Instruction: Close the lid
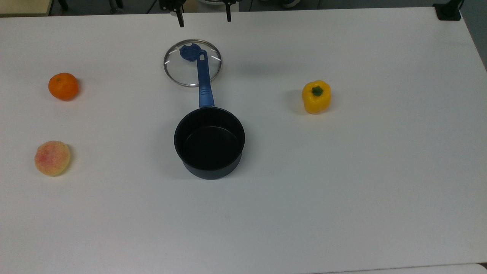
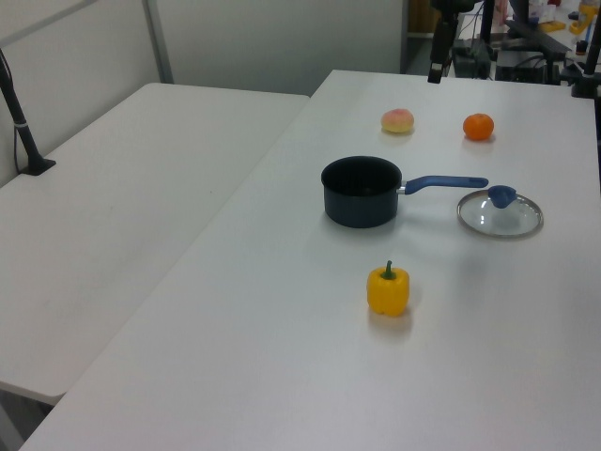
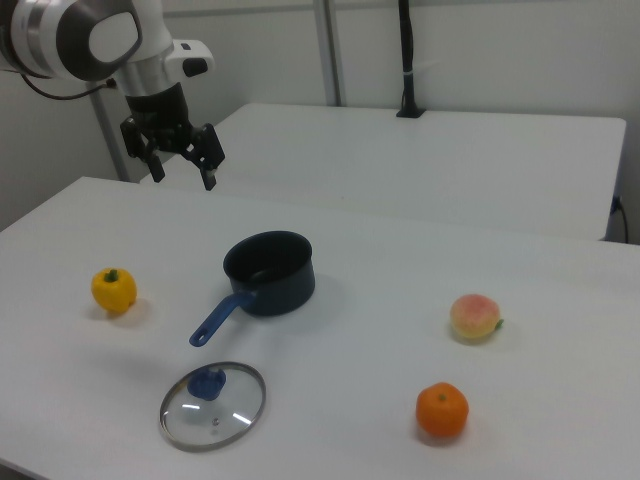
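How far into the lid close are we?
Nothing is done yet: the lid lies flat on the table, apart from the open saucepan. The gripper hangs open and empty, well above the table. Left: descend, grasp the blue knob, carry the lid over and seat it.

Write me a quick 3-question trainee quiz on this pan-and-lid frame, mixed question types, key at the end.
1. True or false: the lid sits on the pan.
2. In the top view, which item lies furthest right? A) orange B) pepper C) peach
3. Fill in: the pincer hangs above the table with its fingers ____.

Key:
1. False. The lid lies flat on the table by the end of the pan's handle; the pan is uncovered.
2. B. The pepper is right of the pan; the orange and peach are left.
3. Open, holding nothing.
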Robot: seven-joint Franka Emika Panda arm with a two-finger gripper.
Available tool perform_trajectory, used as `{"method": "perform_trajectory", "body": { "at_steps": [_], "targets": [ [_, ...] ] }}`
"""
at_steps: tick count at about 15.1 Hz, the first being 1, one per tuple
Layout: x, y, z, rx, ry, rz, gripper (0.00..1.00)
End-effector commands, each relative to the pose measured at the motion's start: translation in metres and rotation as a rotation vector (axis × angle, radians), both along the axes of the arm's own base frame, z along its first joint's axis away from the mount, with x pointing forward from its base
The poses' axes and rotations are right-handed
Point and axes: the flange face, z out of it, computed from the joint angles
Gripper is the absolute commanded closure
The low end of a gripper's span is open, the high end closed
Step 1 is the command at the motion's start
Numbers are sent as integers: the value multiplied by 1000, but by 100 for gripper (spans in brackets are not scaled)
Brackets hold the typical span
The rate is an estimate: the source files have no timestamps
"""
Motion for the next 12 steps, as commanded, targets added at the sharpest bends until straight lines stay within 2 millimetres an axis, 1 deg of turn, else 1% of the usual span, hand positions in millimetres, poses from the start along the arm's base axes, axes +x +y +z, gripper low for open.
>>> {"method": "perform_trajectory", "body": {
  "at_steps": [1,6,8,9,10,12],
  "targets": [
    [-7,1,0,-11,7,-5,0],
    [-11,1,-5,-15,37,1,0],
    [-20,-1,-4,-29,77,9,0],
    [-25,3,-5,-57,110,23,0],
    [-30,10,-7,-85,134,43,0],
    [-45,7,-13,-134,206,124,0]
  ]
}}
